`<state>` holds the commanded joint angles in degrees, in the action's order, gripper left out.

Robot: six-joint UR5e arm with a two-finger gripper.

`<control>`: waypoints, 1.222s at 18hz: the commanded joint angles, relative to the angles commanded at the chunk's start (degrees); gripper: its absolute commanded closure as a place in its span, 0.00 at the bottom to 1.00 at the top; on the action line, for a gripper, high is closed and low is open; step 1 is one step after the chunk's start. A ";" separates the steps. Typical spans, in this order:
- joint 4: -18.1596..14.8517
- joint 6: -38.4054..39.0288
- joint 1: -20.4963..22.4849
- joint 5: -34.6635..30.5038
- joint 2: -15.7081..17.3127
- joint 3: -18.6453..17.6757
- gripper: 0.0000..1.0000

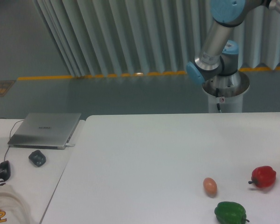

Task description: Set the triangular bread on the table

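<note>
The claw lies outside the camera's view, so whether it is wide, narrow or holding anything cannot be told. Only part of the arm (218, 39) shows, at the upper right: a silver link with pale blue joint caps slanting down to a silver pedestal base (225, 93) that stands behind the far edge of the table (144, 158), towards its far right corner.

The triangular bread appears nowhere in the view; it is not on the table top and its place cannot be told.

On the table, three things sit close to the near right corner. A small brown-orange egg (210, 186) rests a little inward from the near edge. A red bell pepper (263, 177) lies near the right edge, apart from the egg. A green bell pepper (231, 213) sits against the near edge, between the two and nearer the camera, touching neither.

To the left, just beside the table's left edge, stands a narrower white desk (25, 179). A shut grey laptop (46, 129) lies at its far edge. A small dark object (37, 157) sits just in front of the laptop, and a black mouse (3, 170) lies near the desk's left edge. A piece of white cloth with yellow lettering (7, 207) covers the near left corner.
</note>
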<state>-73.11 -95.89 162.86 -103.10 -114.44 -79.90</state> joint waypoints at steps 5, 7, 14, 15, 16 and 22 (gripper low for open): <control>-5.00 0.17 -0.44 6.39 3.68 0.53 0.97; -8.70 4.71 -1.14 12.27 4.57 1.24 0.97; -10.91 15.73 -10.01 18.37 5.89 -1.21 0.97; -10.91 15.73 -11.06 18.63 6.50 -1.66 0.96; -10.91 15.73 -12.03 19.76 7.38 -2.44 0.95; -11.44 21.62 -18.18 22.59 8.18 -6.75 0.95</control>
<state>-84.55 -74.27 144.68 -80.51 -106.26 -86.65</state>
